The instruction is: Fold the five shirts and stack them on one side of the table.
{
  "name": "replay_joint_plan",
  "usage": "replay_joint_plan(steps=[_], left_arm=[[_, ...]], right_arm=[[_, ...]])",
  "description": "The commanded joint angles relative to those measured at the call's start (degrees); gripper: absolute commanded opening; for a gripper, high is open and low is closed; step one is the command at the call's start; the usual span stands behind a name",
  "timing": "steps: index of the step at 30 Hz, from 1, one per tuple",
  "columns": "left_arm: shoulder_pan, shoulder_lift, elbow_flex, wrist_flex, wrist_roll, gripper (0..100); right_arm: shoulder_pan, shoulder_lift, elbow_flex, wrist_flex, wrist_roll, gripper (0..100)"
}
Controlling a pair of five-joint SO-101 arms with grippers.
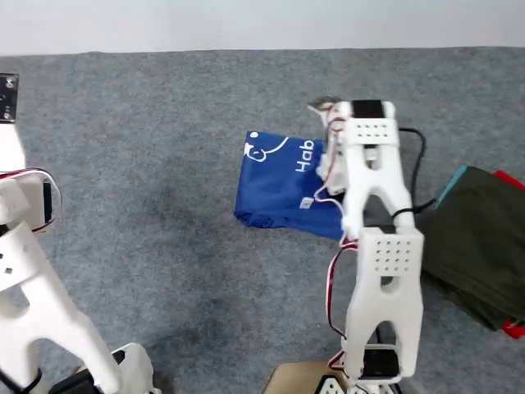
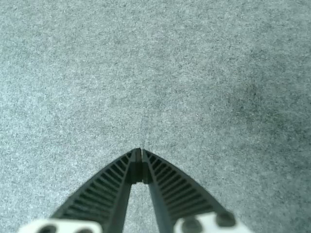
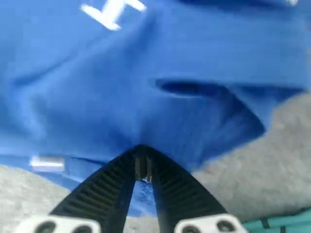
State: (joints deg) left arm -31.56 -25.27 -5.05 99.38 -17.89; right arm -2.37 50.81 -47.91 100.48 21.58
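A blue shirt lies partly folded near the middle of the grey desk, a little toward 1 o'clock in the high view, as the right arm stands over the shirt's 3 o'clock edge. The right gripper has its jaws pressed together at the border of the blue cloth, and it appears to be pinching a fold of it, though the contact is hard to make out. At 3 to 4 o'clock, well apart from the blue shirt, a pile of folded shirts sits at the desk's edge, a dark one on top with teal and red edges showing beneath. The left arm stands at 8 o'clock, and the left gripper is closed on nothing, hanging over bare desk. The shirt looks light, limp and quick to sag or bunch, so it will likely drape from any single hold. A pinch through both layers at a corner or along the folded edge, with the cloth dragged low across the desk, should keep the fold from spilling open.
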Motion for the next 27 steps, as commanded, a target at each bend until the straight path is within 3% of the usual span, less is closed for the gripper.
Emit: replay_joint_plan(steps=[1,7,12,20,27], left_arm=[[-0.09,-1.49,-0.04,0.26,-0.09,1],[-0.09,-1.49,-0.04,0.26,-0.09,1],[-0.09,-1.49,-0.04,0.26,-0.09,1],[-0.09,-1.49,-0.04,0.18,-0.09,1],[-0.09,-1.58,-0.04,0.35,0.00,1]], right_arm=[[5.58,-0.92,-0.09,2.33,-0.35,1.0],[11.56,-4.88,7.65,2.51,3.60,1.0],[12.00,-13.67,13.45,2.42,4.75,1.0],[2.07,-25.27,14.77,2.33,3.60,1.0],[-7.08,-18.59,20.40,-4.18,-2.11,1.0]])
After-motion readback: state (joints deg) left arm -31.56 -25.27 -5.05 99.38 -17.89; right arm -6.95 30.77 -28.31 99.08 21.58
